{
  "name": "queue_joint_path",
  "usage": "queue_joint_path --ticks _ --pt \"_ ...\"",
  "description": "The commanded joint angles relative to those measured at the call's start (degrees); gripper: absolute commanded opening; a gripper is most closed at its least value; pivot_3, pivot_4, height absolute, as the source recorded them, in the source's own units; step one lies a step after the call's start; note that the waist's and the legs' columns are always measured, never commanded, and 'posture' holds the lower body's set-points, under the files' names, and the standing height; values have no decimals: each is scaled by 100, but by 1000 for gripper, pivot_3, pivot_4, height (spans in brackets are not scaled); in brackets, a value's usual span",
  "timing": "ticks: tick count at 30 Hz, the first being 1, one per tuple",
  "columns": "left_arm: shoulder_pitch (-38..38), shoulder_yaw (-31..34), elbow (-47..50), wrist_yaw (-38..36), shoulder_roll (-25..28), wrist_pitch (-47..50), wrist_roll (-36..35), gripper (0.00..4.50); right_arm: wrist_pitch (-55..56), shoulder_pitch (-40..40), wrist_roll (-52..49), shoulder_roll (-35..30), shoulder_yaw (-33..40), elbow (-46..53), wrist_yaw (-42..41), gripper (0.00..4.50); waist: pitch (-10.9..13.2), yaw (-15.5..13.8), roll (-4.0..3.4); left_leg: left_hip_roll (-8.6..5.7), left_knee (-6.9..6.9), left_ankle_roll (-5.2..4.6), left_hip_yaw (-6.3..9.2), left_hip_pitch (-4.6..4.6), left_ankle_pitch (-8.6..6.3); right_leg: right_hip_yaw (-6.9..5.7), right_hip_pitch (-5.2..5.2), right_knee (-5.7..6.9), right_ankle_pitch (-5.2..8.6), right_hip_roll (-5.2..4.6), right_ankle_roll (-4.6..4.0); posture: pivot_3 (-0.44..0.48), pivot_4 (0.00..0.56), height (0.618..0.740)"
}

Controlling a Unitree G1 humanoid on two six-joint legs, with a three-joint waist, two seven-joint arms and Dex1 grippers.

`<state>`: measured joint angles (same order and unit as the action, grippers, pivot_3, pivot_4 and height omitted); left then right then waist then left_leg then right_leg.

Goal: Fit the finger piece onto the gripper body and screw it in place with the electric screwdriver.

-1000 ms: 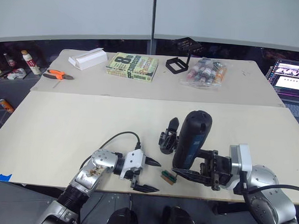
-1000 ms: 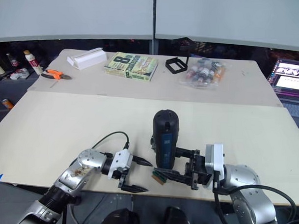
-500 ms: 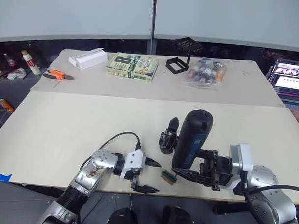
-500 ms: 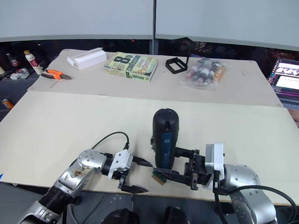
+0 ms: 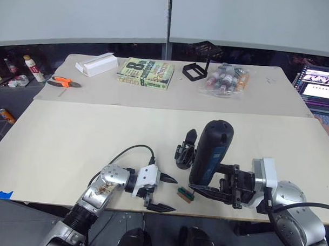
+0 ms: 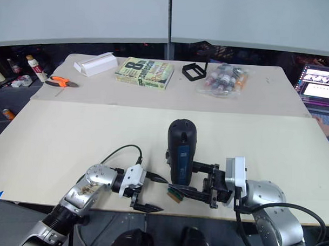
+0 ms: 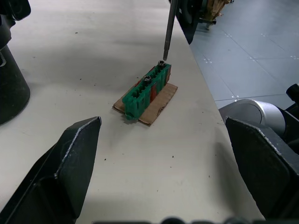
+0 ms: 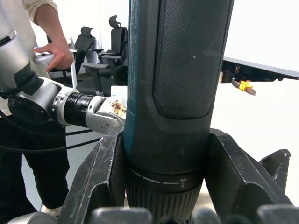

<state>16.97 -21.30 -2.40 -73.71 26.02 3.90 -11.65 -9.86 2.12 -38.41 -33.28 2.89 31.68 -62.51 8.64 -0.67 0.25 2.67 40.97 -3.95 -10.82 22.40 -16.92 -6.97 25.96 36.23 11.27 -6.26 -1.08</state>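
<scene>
We found the right end effector (image 5: 212,190) clamped on the electric screwdriver (image 5: 209,152), upright near the surface's (image 5: 72,141) front edge, bit over a green block (image 7: 147,90). Rigid, top-heavy; low grip suited it. Left end effector (image 5: 163,193) gaped wide, empty. Gripper body (image 5: 185,150) stood behind.

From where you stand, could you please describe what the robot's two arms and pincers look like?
Both arms are silver-grey metal with rounded joints. Each ends in a white housing carrying a pincer of two long, black, pointed fingers. The left pincer sits behind a scuffed, brown-stained wrist, and a black cable loops over it. The right pincer has black boxy linkages, and a black cable runs along its forearm.
</scene>
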Motion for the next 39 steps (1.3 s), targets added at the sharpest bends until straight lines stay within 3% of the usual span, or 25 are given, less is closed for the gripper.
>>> queue_joint_path --ticks 1,39 --pt "-43 -27 139 -26 -10 21 -96 4500 73 -95 -80 -43 34 125 -24 1931 0 0 0 0 0 0 0 0 0 0 0 0 0 0 0 0 150 740" --pt "2 19 145 16 -34 58 -117 4500 142 -240 156 -56 -133 12 7 1931 0 1 0 0 0 0 0 -1 0 0 -1 0 0 0 0 0 150 740"
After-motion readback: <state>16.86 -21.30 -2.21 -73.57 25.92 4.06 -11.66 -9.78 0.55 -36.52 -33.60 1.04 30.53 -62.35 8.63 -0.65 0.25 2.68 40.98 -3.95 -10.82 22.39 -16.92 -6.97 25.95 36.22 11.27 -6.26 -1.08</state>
